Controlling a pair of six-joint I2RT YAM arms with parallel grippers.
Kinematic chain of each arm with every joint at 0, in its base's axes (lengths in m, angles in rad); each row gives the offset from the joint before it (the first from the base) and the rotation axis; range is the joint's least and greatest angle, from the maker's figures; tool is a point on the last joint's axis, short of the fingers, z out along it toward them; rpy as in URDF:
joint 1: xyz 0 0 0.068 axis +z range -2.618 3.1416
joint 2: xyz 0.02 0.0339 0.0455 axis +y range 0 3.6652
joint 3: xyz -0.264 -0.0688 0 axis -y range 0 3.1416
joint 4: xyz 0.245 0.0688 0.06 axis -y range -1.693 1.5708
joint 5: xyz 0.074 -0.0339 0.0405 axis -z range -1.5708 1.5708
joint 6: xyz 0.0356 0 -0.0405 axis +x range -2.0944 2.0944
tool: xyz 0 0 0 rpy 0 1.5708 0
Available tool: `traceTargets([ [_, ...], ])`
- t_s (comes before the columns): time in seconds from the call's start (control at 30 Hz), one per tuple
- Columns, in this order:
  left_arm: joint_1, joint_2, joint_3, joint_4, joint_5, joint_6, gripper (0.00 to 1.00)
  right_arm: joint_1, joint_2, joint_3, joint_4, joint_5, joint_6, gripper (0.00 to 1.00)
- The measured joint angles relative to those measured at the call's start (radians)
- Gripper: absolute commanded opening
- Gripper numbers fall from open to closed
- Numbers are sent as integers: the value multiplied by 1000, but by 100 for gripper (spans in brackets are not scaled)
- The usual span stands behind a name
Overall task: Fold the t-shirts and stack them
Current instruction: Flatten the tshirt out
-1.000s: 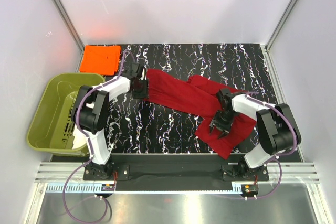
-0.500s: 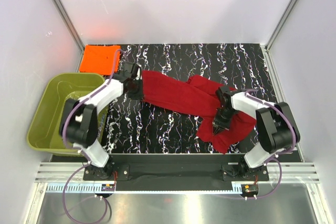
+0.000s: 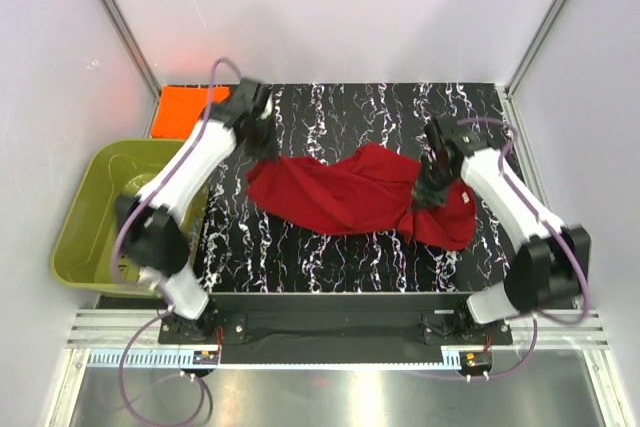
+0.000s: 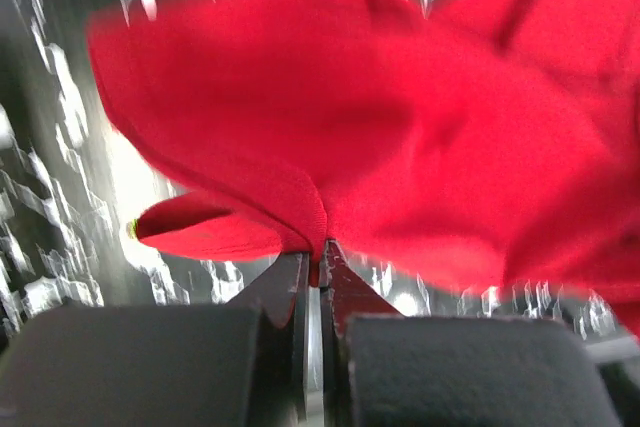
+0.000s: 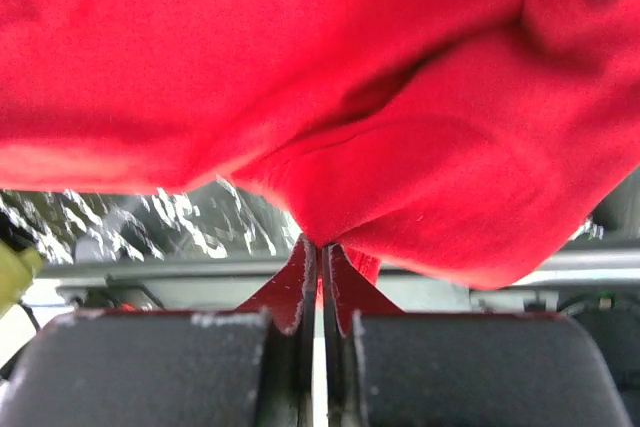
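The crimson red t-shirt (image 3: 345,195) hangs in a sagging band between both arms, lifted over the black marbled table (image 3: 380,112). My left gripper (image 3: 262,139) is shut on its left end; the left wrist view shows the cloth (image 4: 400,127) pinched at the fingertips (image 4: 345,282). My right gripper (image 3: 430,187) is shut on the right part, red fabric (image 5: 330,97) bunching out of the closed jaws. The orange t-shirt (image 3: 182,110) lies folded at the table's far left corner, partly hidden by the left arm.
An olive-green tub (image 3: 95,217) stands left of the table, beside the left arm. White walls with metal frame posts close in the back and sides. A metal rail (image 3: 330,332) runs along the near edge by the arm bases.
Both grippers shut on the red t-shirt and rose away from the near edge, lifting it off the table. The shirt went from lying spread out to hanging between them.
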State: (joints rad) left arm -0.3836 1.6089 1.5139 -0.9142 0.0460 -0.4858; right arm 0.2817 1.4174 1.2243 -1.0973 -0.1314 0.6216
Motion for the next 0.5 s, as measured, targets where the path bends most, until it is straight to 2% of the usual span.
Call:
traceTargets([
  [0.03, 7, 79, 80, -16, -15, 11, 2, -4, 47, 35, 4, 8, -11, 0],
  [0.07, 16, 159, 154, -14, -35, 21, 13, -6, 85, 62, 1, 10, -21, 0],
  [0.13, 34, 286, 254, -8, -73, 50, 53, -11, 171, 108, 8, 18, -45, 0],
  [0.17, 46, 335, 278, -2, -94, 65, 79, -12, 205, 120, 9, 19, -54, 0],
  [0.23, 66, 380, 277, -19, -137, 80, 83, -13, 257, 127, 12, 19, -70, 0],
  [0.33, 87, 332, 182, -19, -172, 97, 81, -13, 292, 126, 13, 19, -84, 0],
  [0.5, 91, 66, -95, 19, -167, 102, 54, -13, 287, 99, 29, 16, -94, 2],
])
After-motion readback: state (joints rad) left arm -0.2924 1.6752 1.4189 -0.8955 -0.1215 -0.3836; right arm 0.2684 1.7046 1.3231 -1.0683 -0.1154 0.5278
